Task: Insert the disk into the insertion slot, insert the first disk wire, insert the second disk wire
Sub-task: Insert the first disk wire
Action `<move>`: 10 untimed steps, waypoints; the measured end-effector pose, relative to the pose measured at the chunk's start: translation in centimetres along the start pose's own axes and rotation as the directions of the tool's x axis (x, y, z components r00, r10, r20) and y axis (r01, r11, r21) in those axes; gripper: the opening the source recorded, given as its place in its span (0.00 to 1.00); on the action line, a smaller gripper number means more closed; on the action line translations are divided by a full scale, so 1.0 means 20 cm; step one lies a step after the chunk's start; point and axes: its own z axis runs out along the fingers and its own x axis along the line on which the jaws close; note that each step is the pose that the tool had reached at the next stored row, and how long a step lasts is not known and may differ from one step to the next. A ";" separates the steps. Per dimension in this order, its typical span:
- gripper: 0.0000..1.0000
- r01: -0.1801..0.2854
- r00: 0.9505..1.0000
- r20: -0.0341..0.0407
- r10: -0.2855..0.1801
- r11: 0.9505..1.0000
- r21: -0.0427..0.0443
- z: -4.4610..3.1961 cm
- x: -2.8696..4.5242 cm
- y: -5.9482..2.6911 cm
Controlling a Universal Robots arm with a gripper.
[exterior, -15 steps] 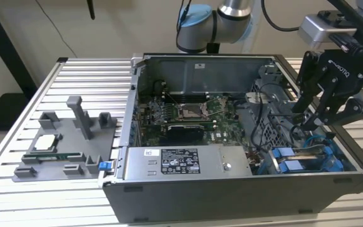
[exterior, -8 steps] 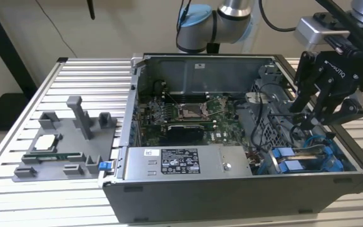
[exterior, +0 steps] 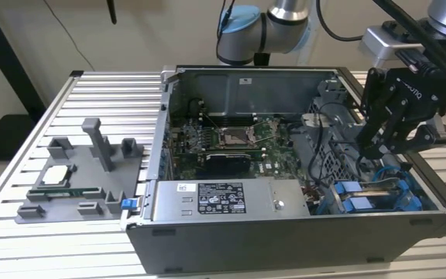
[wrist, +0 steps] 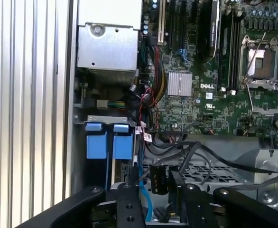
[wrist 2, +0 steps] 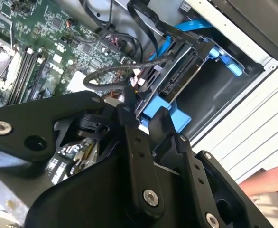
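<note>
One disk [wrist 2: 179, 76] (blue-framed) lies lengthwise in the insertion slot [wrist 2: 210, 90], connectors facing up.

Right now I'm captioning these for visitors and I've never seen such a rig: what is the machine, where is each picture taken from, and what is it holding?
It is one robot arm with a black hand, working over an open computer case on a slatted metal table. The exterior view is taken from a camera off the arm. Both wrist views come from cameras riding near the hand, looking into the case. Beside the case lies a grey tray of parts. Inside are the green motherboard and a grey power-supply box. The disk, in its blue carrier, already sits in the drive cage. The hand seems to grip a black cable plug near it.
</note>
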 end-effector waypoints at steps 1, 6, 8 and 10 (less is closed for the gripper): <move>0.00 0.001 1.000 0.001 -0.001 1.000 0.001 0.001 0.000 0.002; 0.00 0.007 1.000 0.013 -0.008 1.000 0.011 0.003 0.000 0.008; 0.00 0.013 1.000 0.017 -0.013 1.000 0.019 0.004 0.000 0.008; 0.00 0.019 1.000 0.022 -0.020 0.999 0.027 0.006 0.000 0.009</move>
